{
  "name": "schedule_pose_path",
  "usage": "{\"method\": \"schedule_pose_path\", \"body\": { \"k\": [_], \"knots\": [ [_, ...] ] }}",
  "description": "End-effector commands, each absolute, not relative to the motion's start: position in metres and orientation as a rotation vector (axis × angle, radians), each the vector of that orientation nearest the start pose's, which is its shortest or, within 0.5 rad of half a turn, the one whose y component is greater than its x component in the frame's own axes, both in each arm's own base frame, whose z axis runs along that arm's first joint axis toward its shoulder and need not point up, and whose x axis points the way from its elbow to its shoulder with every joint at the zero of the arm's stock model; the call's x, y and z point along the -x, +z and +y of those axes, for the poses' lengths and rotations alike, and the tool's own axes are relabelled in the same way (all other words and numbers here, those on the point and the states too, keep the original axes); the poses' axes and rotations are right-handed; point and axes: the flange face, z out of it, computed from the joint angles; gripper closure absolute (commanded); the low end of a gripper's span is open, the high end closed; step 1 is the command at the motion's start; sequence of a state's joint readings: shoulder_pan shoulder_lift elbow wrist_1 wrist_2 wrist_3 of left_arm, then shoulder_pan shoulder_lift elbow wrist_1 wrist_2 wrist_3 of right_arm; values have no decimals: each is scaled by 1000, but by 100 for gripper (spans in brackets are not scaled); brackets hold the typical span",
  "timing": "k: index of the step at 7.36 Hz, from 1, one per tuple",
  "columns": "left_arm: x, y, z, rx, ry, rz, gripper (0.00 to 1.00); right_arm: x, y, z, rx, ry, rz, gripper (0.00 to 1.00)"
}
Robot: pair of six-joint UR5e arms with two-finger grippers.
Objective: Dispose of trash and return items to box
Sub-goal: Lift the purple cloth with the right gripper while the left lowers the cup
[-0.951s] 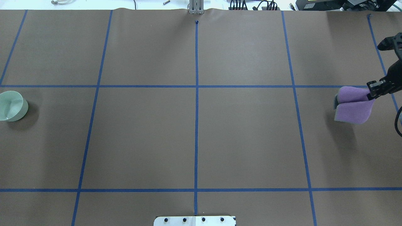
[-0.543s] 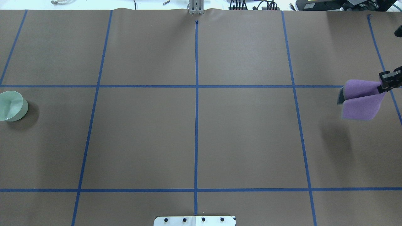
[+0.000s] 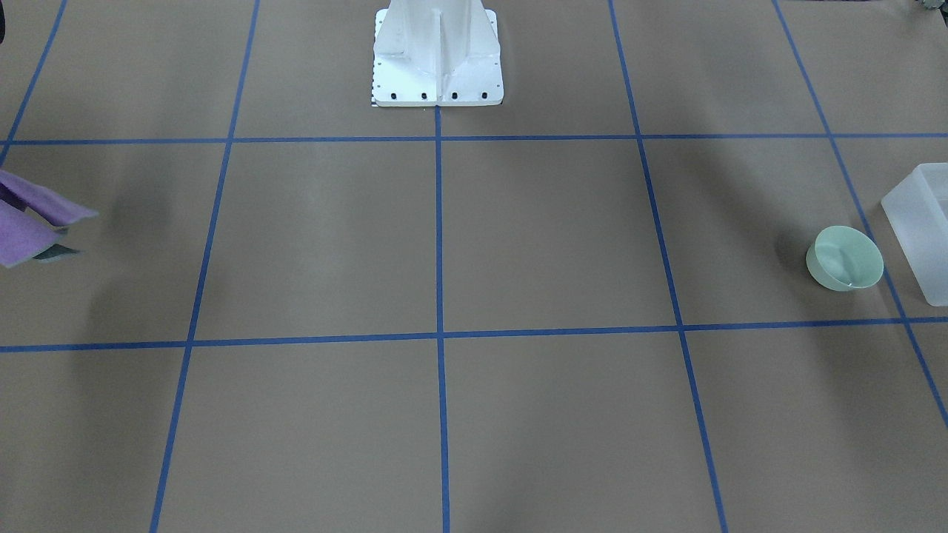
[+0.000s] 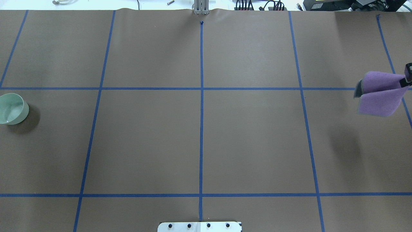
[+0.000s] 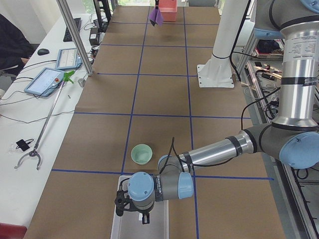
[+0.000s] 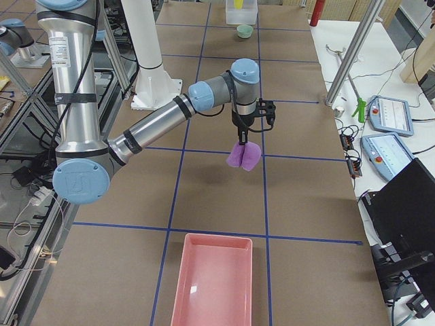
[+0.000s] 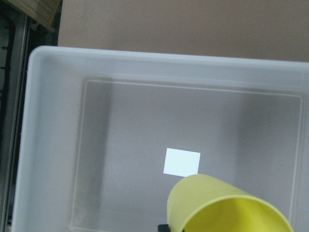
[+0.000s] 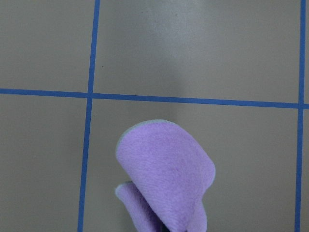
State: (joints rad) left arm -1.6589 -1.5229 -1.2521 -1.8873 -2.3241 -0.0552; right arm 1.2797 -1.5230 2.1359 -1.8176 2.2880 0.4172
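Observation:
My left gripper (image 5: pixel 135 213) hangs over the frosted white box (image 7: pixel 48 145) and is shut on the yellow cup (image 7: pixel 227 205), which is held above the box floor. The box also shows at the right edge of the front view (image 3: pixel 922 222). The mint-green bowl (image 4: pixel 12 108) stands upright on the table beside the box (image 3: pixel 844 257). My right gripper (image 6: pixel 242 141) is shut on the purple cloth (image 6: pixel 242 156), which hangs folded above the table (image 4: pixel 378 96).
A pink tray (image 6: pixel 211 285) lies on the table at the right end, in front of the right gripper. The white robot base (image 3: pixel 437 59) stands at the table's near middle edge. Blue tape lines grid the brown table cover.
My right gripper has carried the purple cloth further right and slightly toward the far side in the overhead view. The bowl has not moved.

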Motion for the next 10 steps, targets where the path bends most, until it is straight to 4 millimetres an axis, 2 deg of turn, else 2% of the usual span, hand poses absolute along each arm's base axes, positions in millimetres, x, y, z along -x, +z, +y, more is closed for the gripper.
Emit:
{"method": "schedule_pose_path", "body": {
  "k": [1,2,3,4,5,7,8,10],
  "knots": [
    [79,817,-428,56,-155,794,100,51,391,-457,-100,13,-800,100],
    [77,820,-427,47,-150,797,100,41,390,-458,-107,32,-807,100],
    [71,820,-430,29,-150,797,88,32,391,-457,-115,41,-806,100],
    [69,816,-433,-3,-139,793,2,22,395,-454,-118,62,-802,100],
    [69,812,-436,-38,-124,793,1,8,396,-454,-134,75,-800,100],
    [70,793,-460,-91,-85,789,1,-26,401,-450,-176,96,-789,100],
    [73,782,-468,-114,-79,789,1,-43,416,-444,-189,67,-773,100],
    [79,737,-482,-157,-75,797,1,-82,436,-435,-198,-18,-723,100]
  ]
}}
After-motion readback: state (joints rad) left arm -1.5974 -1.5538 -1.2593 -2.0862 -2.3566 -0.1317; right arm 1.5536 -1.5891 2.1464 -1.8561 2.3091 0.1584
